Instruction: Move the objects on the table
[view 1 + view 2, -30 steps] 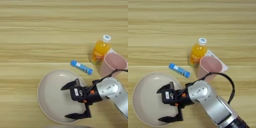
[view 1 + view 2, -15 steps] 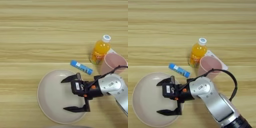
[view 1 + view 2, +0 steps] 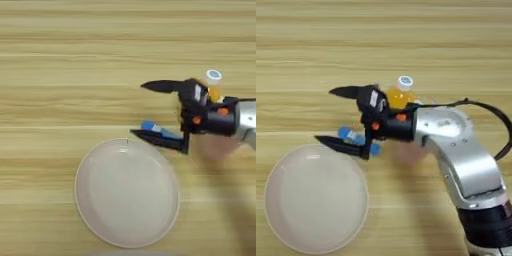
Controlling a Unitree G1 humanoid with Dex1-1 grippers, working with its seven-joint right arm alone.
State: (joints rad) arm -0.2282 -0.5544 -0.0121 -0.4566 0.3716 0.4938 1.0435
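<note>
Light wooden table (image 3: 65,65) with long grain stripes fills both views, and nothing on it looks delivered anywhere — the task names no goal, so progress can only be read from how the objects lie.

Reaching in from the right, the silver forearm (image 3: 466,150) carries the right gripper (image 3: 150,110), whose two black fingers are spread wide with nothing between them but bare wood. One finger (image 3: 160,86) points left on the far side; the other finger (image 3: 159,140) lies on the near side, its tip just over the far rim of the plate (image 3: 127,192).

That wide pinkish-beige plate sits on the near side of the fingers, empty and flat on the table. A small blue tube-like thing (image 3: 356,140) lies well below the near finger, partly hidden by it. Behind the gripper's body, towards the wrist, stands the orange-drink bottle (image 3: 401,92) with its white cap, upright. The pale pink cup (image 3: 217,147) shows only as a faint shape under the wrist, mostly covered by the arm.

Judging from this, nothing is held — every object rests on the table, so any grasp and move is left to do.
</note>
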